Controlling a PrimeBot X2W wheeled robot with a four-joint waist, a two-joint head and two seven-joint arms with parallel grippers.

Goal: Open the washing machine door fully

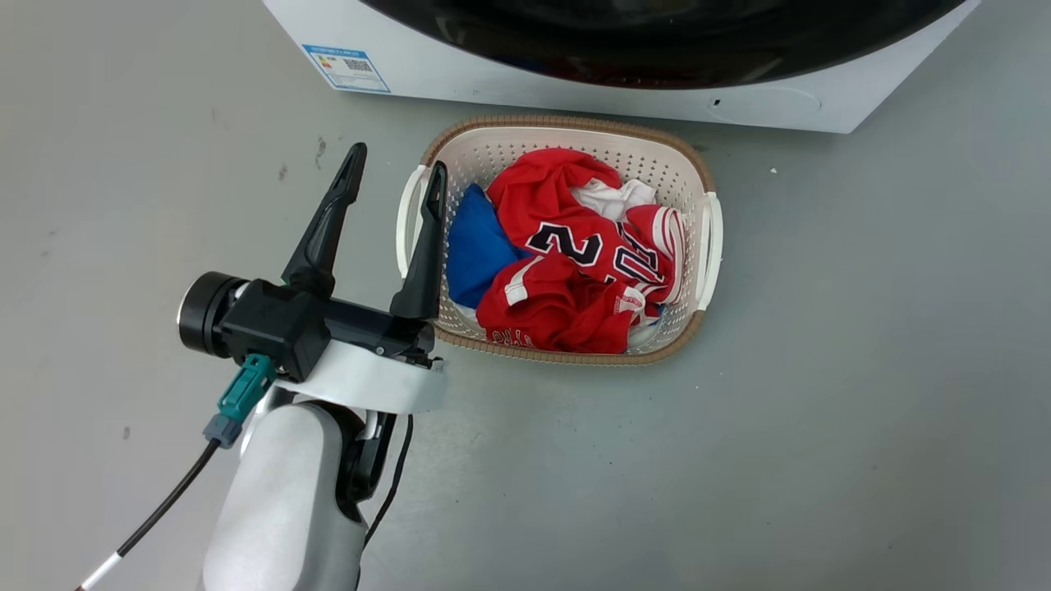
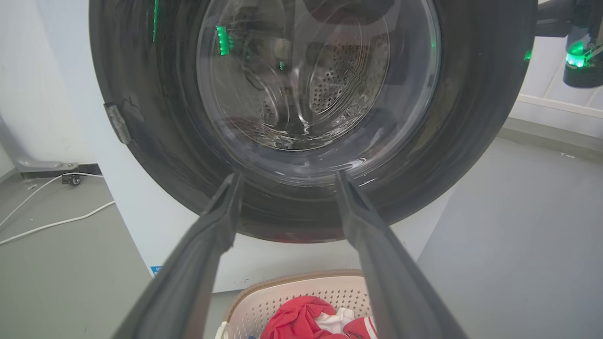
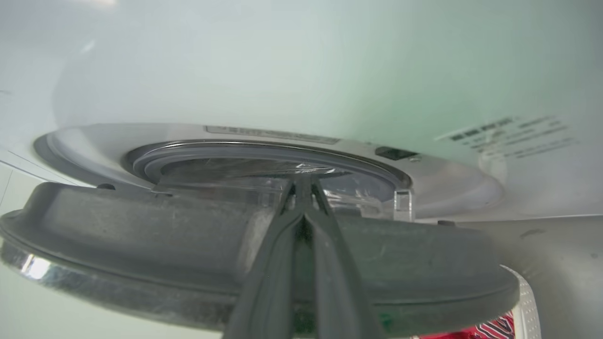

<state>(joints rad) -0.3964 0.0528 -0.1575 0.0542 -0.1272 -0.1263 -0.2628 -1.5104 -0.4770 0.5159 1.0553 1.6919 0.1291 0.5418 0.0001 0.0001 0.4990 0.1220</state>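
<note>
Black door [image 2: 471, 117], white washing machine [image 1: 493, 78], red jersey [image 1: 558, 238] (navy-and-white numerals [image 1: 575, 246]), cream perforated basket [image 1: 657, 160].

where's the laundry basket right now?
Head view centre: the laundry basket sits on the floor just in front of the washing machine, right of the open left gripper.

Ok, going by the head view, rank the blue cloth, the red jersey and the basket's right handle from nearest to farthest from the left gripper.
1. The blue cloth, at the left end of the laundry basket, right beside the left gripper.
2. The red jersey, heaped in the middle of the basket.
3. The right handle, on the basket's far right rim.
</note>
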